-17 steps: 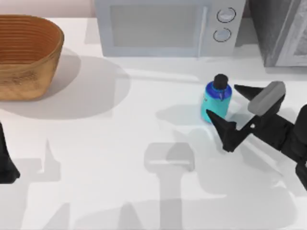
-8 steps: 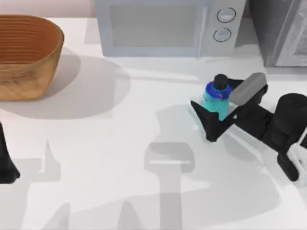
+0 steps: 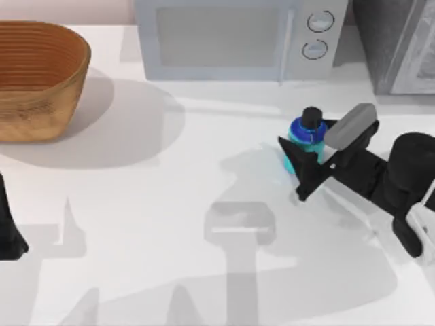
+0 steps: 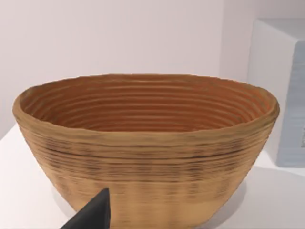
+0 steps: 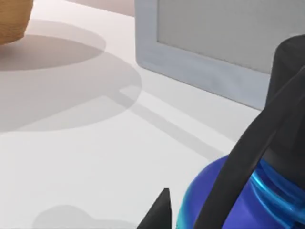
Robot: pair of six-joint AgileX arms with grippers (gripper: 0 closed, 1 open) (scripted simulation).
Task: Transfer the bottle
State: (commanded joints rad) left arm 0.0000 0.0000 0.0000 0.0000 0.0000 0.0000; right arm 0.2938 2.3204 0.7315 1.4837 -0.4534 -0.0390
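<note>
The small cyan bottle (image 3: 301,132) with a blue shoulder and black cap stands upright at the right of the table, in front of the microwave. My right gripper (image 3: 299,144) is shut on the bottle, with one black finger pressed to its near side and the other behind it. In the right wrist view, the bottle (image 5: 279,210) looms close, and its dark strap (image 5: 248,157) crosses in front of it. My left gripper (image 3: 8,231) is parked at the table's left edge, open and holding nothing. One of its fingertips (image 4: 93,217) points at the basket.
A wicker basket (image 3: 41,81) sits at the back left, and the left wrist view faces its wall (image 4: 143,157). A grey microwave (image 3: 231,41) stands along the back, with a dark appliance (image 3: 401,47) at the back right. White tabletop spreads between basket and bottle.
My right gripper slid left around the bottle, then its fingers drew in onto the bottle's sides. The bottle stayed upright in place. The left arm did not move.
</note>
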